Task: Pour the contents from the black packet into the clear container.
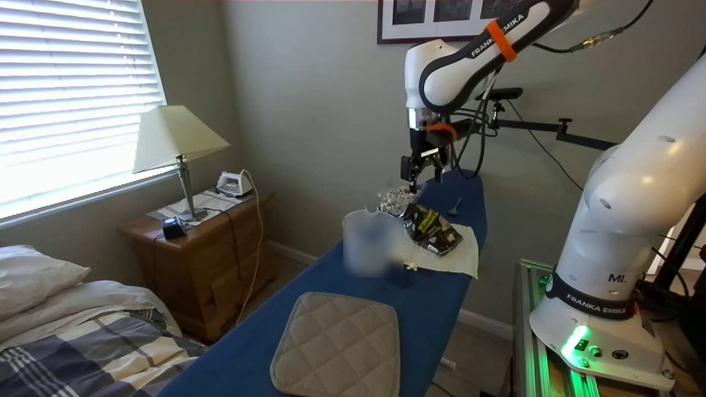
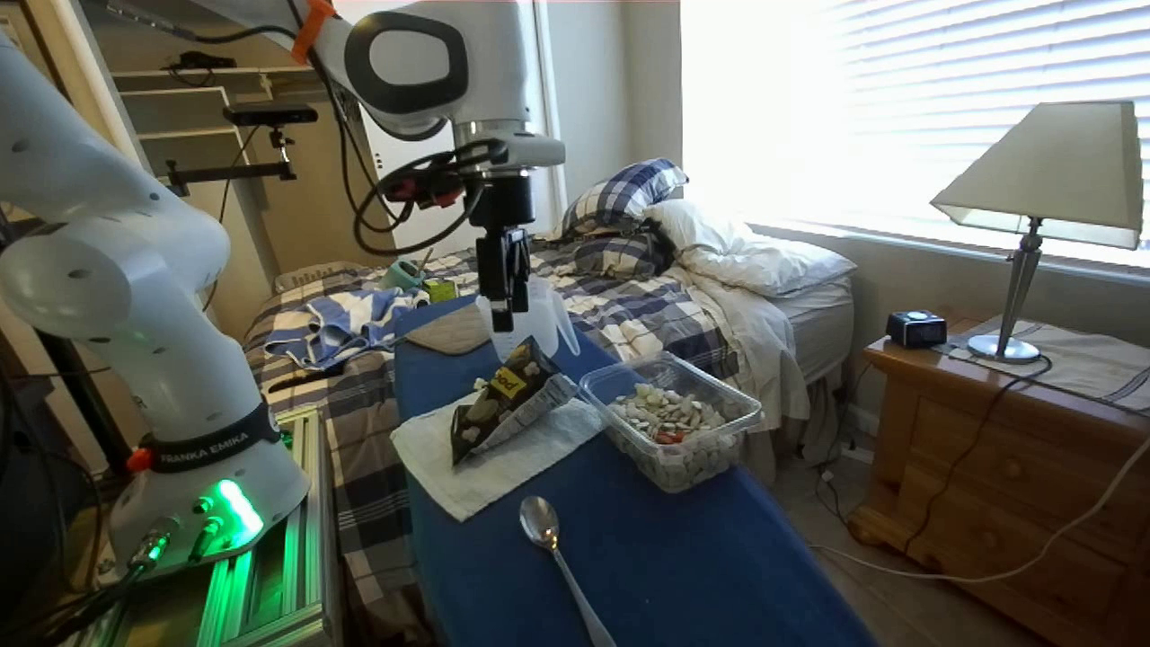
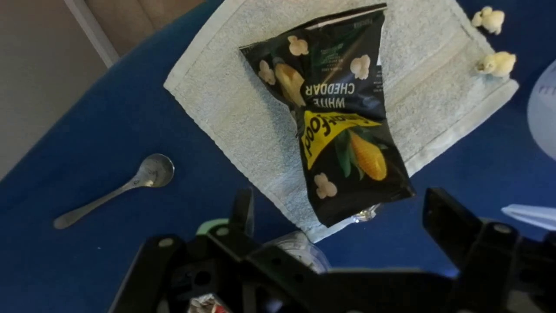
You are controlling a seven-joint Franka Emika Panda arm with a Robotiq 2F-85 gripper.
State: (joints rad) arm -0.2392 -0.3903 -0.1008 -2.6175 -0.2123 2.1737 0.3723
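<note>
The black packet (image 3: 339, 117) is a crinkled popcorn bag with a yellow band. It lies on a white cloth (image 3: 226, 117) and also shows in both exterior views (image 1: 433, 229) (image 2: 503, 400). The clear container, a translucent pitcher (image 1: 372, 242), stands beside the packet; it is blurred there. It is also behind my gripper in an exterior view (image 2: 539, 319) and at the right edge of the wrist view (image 3: 543, 117). My gripper (image 3: 339, 202) is open and empty, pointing down above the board (image 1: 426, 181) (image 2: 508, 314). The packet's end lies between the fingertips in the wrist view, untouched.
A clear tub (image 2: 642, 449) of pale pieces stands beside the cloth. A spoon (image 2: 544, 530) lies on the narrow blue ironing board (image 2: 719, 575). A quilted pad (image 1: 342, 342) lies beyond the pitcher. Two popcorn pieces (image 3: 497, 64) lie near the cloth's edge.
</note>
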